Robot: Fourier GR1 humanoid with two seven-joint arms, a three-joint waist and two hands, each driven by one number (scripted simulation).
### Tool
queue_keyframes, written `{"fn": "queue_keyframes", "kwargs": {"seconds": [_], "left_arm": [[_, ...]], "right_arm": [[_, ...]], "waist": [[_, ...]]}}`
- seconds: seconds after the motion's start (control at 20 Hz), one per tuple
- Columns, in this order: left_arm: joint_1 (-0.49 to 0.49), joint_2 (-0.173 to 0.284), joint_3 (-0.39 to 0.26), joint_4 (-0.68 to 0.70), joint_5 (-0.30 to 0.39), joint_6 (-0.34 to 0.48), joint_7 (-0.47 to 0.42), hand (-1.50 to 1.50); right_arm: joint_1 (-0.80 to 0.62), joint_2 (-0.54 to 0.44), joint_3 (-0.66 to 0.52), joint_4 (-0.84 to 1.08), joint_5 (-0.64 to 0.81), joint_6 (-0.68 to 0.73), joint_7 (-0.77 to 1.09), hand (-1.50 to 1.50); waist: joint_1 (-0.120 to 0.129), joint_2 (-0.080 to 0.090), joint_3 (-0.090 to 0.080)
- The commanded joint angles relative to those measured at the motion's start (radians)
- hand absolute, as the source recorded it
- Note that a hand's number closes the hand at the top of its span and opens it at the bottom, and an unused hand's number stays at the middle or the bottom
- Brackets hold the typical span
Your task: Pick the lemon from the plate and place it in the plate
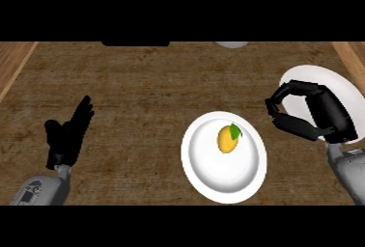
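Lemon point(228, 139), yellow with a green leaf at its far right end, lying in the far half of a white plate point(214, 181) that sits on the wooden counter point(143, 96), right of centre and toward the near edge. The fruit rests on the plate's surface, clear of the rim, with nothing touching it. Right hand point(314, 113), black, just to the right of this plate and slightly farther away; fingers and thumb curved toward each other in a ring, with their tips about meeting and nothing held. This hand lies over the near left part of a second white plate point(314, 75), which stands at the far right of the counter, and hides much of it. Left hand point(68, 135), black, well apart at the left side of the counter, fingers straight and pointing away, holding nothing, at rest. A pale rounded object point(232, 44), partly cut off, at the far edge of the counter
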Motion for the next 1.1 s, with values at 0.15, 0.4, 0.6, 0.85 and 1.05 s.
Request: {"fn": "queue_keyframes", "kwargs": {"seconds": [0.15, 0.4, 0.6, 0.85, 1.05], "left_arm": [[0.070, -0.060, -0.032, 0.004, -0.020, 0.064, 0.031, 0.00], [0.062, -0.078, -0.064, -0.054, -0.071, 0.120, 0.092, 0.00], [0.082, -0.067, -0.067, -0.083, -0.084, 0.114, 0.109, 0.00], [0.074, -0.061, -0.051, -0.108, -0.083, 0.113, 0.113, 0.00], [0.074, -0.050, -0.045, -0.127, -0.081, 0.104, 0.157, 0.00]], "right_arm": [[0.213, 0.261, -0.018, 0.073, 0.072, -0.362, -0.096, 1.50], [0.283, 0.335, 0.047, 0.153, -0.031, -0.132, -0.480, -1.50], [0.257, 0.158, 0.105, 0.173, 0.170, -0.133, -0.350, -1.50], [0.177, 0.036, 0.139, 0.096, 0.361, -0.177, -0.087, -1.50], [0.097, -0.012, 0.198, -0.002, 0.440, -0.058, 0.168, -1.50]], "waist": [[-0.015, 0.010, 0.024], [0.009, 0.008, 0.021], [0.008, 0.006, 0.018], [0.002, 0.003, 0.016], [0.005, 0.002, 0.015]]}}
